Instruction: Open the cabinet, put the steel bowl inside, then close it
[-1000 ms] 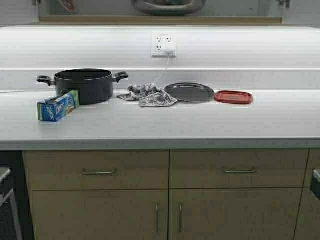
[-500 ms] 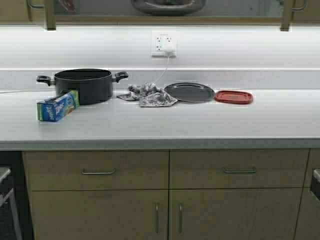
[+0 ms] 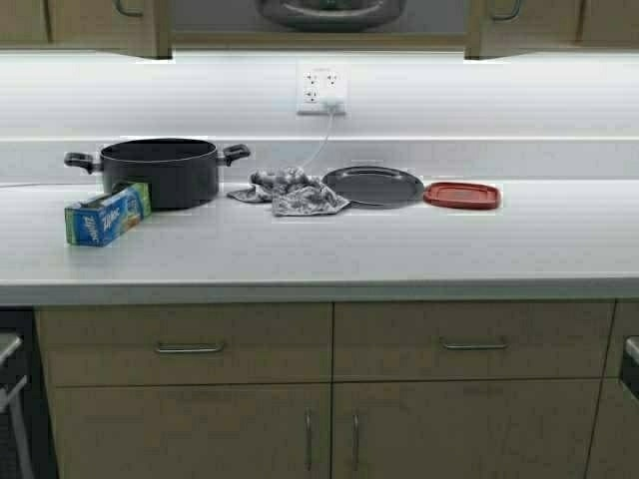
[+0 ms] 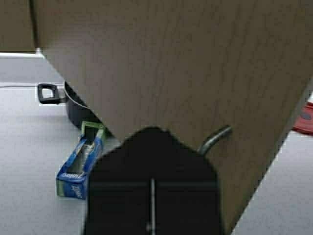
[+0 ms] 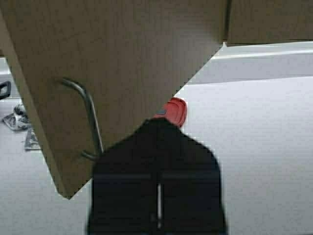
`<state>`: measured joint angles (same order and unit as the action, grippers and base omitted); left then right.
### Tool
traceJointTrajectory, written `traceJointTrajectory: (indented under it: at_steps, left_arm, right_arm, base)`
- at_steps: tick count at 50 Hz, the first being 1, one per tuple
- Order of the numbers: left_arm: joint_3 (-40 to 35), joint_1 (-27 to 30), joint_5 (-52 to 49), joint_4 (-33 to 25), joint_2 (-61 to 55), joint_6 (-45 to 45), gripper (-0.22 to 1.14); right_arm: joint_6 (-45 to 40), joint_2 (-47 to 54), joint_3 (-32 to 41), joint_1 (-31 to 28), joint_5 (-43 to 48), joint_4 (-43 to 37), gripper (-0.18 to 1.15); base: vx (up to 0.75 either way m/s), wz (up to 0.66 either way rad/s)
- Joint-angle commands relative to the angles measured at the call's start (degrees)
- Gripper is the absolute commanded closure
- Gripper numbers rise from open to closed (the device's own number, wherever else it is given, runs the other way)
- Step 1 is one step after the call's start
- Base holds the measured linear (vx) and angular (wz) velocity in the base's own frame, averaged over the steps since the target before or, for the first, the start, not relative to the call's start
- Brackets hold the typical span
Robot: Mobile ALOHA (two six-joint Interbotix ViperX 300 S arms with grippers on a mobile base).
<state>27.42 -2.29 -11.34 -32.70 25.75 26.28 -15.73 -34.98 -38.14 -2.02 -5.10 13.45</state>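
High view: steel bowl (image 3: 331,12) already in cabinet (image 3: 110,25), top centre; doors half-shut. Left end effector (image 4: 152,205), right end effector (image 5: 159,205) pressed closed, empty, pushing doors. Left: finish closing.

Counter: I see a pale worktop (image 3: 319,249).
Left: black pot (image 3: 158,170), Ziploc box (image 3: 107,213) just in front.
Middle: crumpled cloth (image 3: 290,191), dark plate (image 3: 373,186).
Right: red lid (image 3: 461,195).

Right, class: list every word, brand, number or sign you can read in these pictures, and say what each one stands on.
"Ziploc": brand name in white on the side of the blue and green box lying on the counter in front of the black pot.
Smaller print on that box: too blurred to read, in the left wrist view too.
Nothing else carries readable text.
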Motion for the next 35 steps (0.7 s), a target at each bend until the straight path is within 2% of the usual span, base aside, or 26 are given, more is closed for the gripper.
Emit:
traceJointTrajectory:
  at_steps: [1, 22, 35]
  left_arm:
    - [-4.57, -1.58, 0.53, 0.18, -3.16, 0.26, 0.86]
    - [-16.96, -10.28, 0.44, 0.18, -15.73, 0.0, 0.86]
    - [-9.67, -10.55, 4.04, 0.09, -10.46, 0.0, 0.86]
  right_arm:
    - [0.09, -0.35, 0.53, -1.58, 0.44, -0.09, 0.91]
    - [0.18, 2.02, 4.75, -1.85, 0.09, -0.09, 0.91]
    - [0.35, 6.42, 9.84, -4.75, -0.09, 0.18, 0.91]
  base:
    - [0.05, -0.02]
    - [0.08, -0.02]
    - [0.09, -0.01]
